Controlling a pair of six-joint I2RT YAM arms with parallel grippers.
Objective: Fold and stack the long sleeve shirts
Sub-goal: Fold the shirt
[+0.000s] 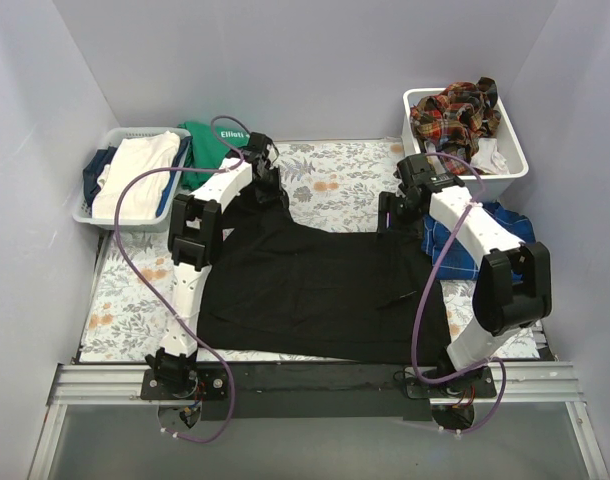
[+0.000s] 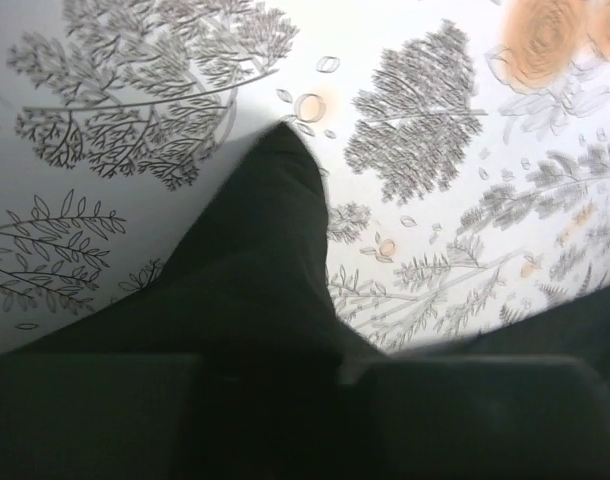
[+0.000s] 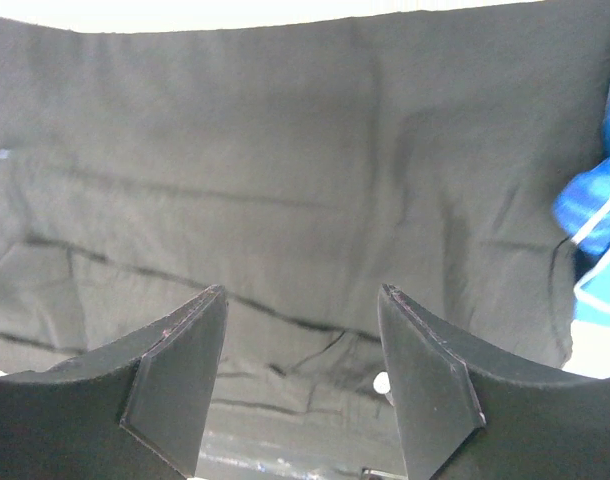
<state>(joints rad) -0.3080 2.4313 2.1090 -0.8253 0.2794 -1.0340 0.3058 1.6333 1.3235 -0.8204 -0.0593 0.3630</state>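
The counter (image 1: 325, 180) is wearing a pale floral cover and is taking up most of the top view. A large black shirt (image 1: 315, 285) is lying spread flat over its middle and near half, reaching almost to the near edge, with one narrow part running up toward the far left.

The left arm (image 1: 190, 260) is stretching along the shirt's left edge, and the right arm (image 1: 485, 270) is bending over its right side.

A white bin (image 1: 515, 165) is sitting at the far right corner, holding crumpled red-orange plaid shirts (image 1: 455, 115). A basket (image 1: 85, 212) is sitting at the far left, holding pale cloth (image 1: 135, 175) folded over something dark blue. A blue plaid shirt (image 1: 510, 222) is lying folded just beside the black shirt's right edge, partly under the right arm. A green top (image 1: 207, 140) with white lettering is resting next to the basket.

The left tool (image 1: 267, 188) is pointing down at the black shirt's far left part. In the left wrist view a peak of black cloth is running down into the tool's blurred, dark fingers; whether they are clamping it cannot be told.

The right tool (image 3: 303, 300) is hovering over the black shirt's far right part with its fingers standing well apart and gripping nothing.
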